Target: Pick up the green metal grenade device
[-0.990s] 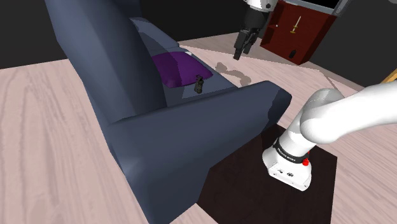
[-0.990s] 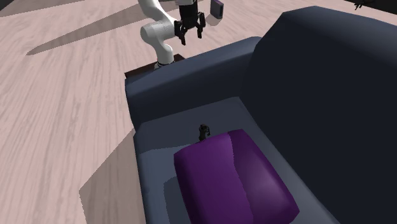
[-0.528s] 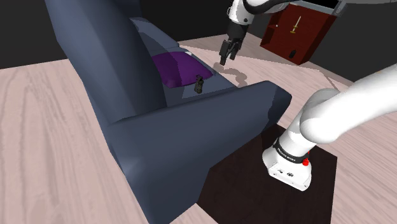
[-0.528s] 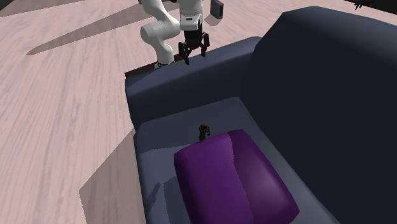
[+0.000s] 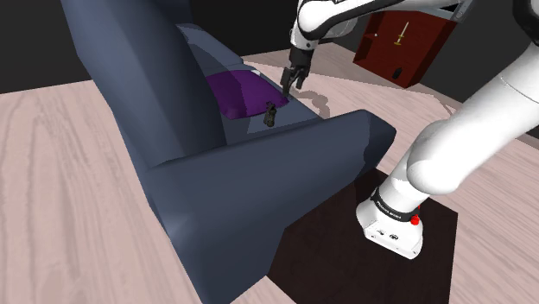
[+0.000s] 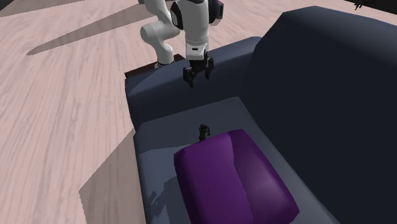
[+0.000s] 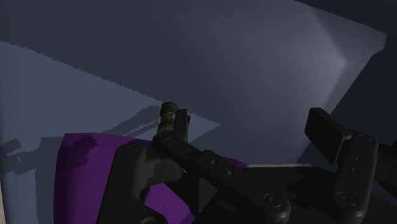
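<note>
The grenade [image 5: 271, 115] is a small dark upright object standing on the dark blue sofa's seat [image 5: 226, 129], against the front edge of a purple cushion [image 5: 237, 91]. In the second exterior view the grenade [image 6: 203, 131] stands just beyond the cushion [image 6: 232, 175]. My gripper [image 5: 287, 82] hangs open in the air above and a little beyond it, over the seat near the sofa's armrest [image 6: 191, 67], touching nothing. From the wrist, the grenade [image 7: 168, 118] shows just behind the fingertip [image 7: 182, 122] of one finger, and the gripper [image 7: 253, 127] holds nothing.
The sofa's tall backrest [image 6: 324, 83] rises beside the seat and the thick armrest [image 5: 328, 147] lies between the seat and my stand [image 5: 371, 259]. A red cabinet [image 5: 402, 43] stands behind the arm. Pale wood floor [image 6: 63, 95] surrounds the sofa.
The gripper has come down and moved toward the shoulder view's left, from near the red cabinet to just above the sofa seat by the grenade. The grenade and cushion have not moved.
</note>
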`<state>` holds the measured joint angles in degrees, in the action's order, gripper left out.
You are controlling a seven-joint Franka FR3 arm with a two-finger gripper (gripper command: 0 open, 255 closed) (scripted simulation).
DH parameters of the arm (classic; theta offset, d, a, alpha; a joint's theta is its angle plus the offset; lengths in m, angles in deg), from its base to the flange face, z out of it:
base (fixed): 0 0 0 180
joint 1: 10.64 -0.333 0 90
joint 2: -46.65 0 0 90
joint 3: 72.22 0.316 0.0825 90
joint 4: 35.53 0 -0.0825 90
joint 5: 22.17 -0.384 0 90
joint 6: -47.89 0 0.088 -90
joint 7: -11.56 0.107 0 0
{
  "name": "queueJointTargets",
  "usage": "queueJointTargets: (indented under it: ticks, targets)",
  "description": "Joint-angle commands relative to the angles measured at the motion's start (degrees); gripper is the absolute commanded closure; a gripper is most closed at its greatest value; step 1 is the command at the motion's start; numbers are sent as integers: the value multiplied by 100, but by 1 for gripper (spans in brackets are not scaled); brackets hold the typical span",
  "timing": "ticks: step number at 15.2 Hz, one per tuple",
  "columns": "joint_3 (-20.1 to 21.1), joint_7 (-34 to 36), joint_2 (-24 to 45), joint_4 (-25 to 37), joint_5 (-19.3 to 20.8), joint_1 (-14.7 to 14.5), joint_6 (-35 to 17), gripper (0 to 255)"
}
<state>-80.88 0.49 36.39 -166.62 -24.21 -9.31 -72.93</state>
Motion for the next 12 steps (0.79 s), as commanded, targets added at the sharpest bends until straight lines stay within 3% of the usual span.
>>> queueJointTargets:
  ticks: [1,12]
  targets:
    - [-59,-111,458,236,-66,16,-190,0]
    - [-132,-622,2974,1973,-558,242,-756,0]
